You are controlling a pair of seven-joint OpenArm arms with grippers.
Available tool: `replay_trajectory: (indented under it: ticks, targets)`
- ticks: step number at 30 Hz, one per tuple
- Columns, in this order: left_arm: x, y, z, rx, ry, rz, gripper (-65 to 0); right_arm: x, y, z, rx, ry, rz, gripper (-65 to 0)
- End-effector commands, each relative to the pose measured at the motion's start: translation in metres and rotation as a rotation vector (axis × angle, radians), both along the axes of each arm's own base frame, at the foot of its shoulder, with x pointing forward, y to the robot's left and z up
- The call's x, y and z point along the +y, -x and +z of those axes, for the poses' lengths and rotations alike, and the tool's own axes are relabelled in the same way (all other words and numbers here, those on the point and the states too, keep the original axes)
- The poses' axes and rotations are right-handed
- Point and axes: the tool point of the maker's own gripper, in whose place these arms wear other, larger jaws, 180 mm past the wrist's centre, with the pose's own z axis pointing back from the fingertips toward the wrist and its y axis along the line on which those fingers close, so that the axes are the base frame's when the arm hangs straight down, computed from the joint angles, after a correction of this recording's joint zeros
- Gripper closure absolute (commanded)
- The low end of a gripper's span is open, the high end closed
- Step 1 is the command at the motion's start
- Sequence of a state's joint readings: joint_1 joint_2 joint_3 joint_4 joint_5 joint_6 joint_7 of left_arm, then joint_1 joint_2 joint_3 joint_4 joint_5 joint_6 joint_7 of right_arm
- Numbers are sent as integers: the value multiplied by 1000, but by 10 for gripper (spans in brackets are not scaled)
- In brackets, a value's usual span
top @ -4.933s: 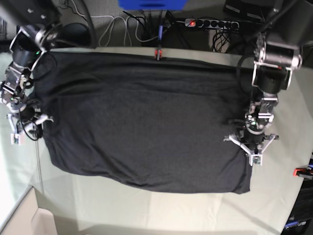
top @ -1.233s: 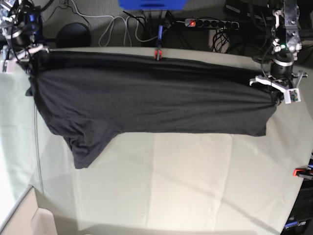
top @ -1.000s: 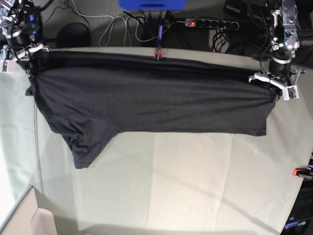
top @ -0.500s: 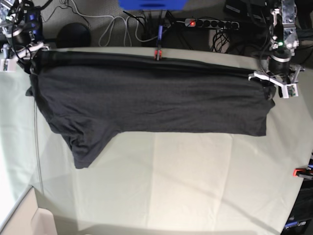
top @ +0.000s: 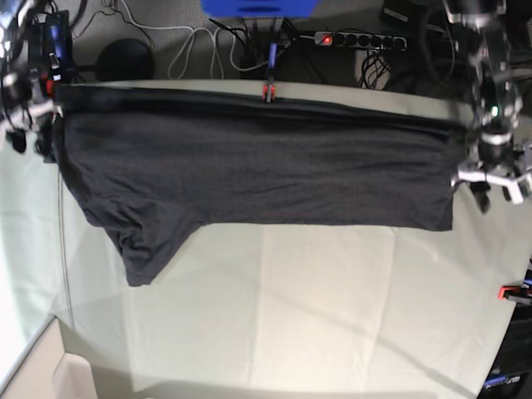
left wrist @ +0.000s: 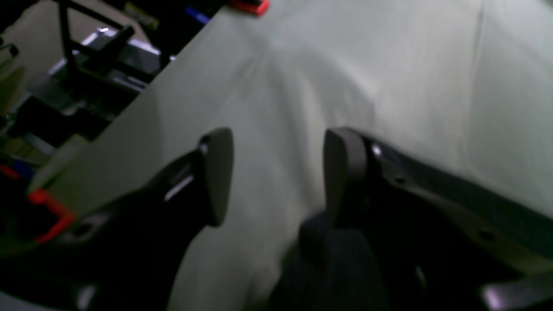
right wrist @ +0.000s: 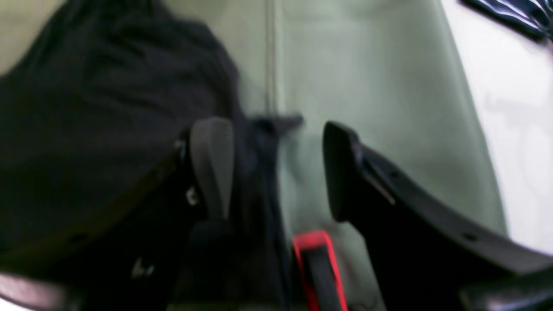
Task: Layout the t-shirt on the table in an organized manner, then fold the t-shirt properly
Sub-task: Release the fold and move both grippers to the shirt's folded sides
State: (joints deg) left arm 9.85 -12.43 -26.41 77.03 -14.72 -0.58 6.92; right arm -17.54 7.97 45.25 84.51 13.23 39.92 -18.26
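The t-shirt (top: 258,170) is soft, matt charcoal cloth with a fine heathered grain. The desk (top: 332,316) wears a pale grey-green cloth cover, matt and smooth apart from pressed creases. The left gripper (left wrist: 276,172) has dull, dark plastic-looking fingers (left wrist: 216,172); the right gripper (right wrist: 276,168) looks alike. A small clamp (top: 268,90) at the far edge looks like glossy red plastic.

The large soft charcoal-black fabric t-shirt (top: 249,170) is spread across the far half of the wide cloth-covered tabletop (top: 332,316), one sleeve trailing toward the near side at the base view's left. The right hand (top: 25,125) is placed at that left end, the left hand (top: 495,179) just beyond the opposite end. A small red clamp (top: 268,91) is fixed at the far edge.
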Motion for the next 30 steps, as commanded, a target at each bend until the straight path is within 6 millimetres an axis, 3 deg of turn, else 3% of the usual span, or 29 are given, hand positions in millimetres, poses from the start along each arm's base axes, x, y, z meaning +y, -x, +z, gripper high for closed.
replay_trajectory:
  ticks: [1, 7, 11, 16, 20, 27, 30]
  targets:
    - [7, -9, 9, -32, -20, 9, -327, -7, -16, 18, -52, 25, 7, -342]
    - [-15, -47, -27, 67, 67, -37, -328, -11, -54, 17, 49, 117, 19, -341]
    - [-38, -70, -37, 80, 111, -114, -328, -9, -68, 19, 55, 149, 19, -341]
    - [-37, -79, -48, 105, 142, -96, -328, -4, -75, 18, 45, 137, 23, -342]
    - [-36, -80, -65, 153, 163, -84, -328, 11, -86, 7, 64, 114, 72, -342]
    - [-48, -85, -77, 194, 171, -113, -323, 17, -119, -6, 110, 117, 99, -343]
    - [-53, -86, -78, 202, 166, -131, -249, 20, -127, -13, 130, 101, 103, -344]
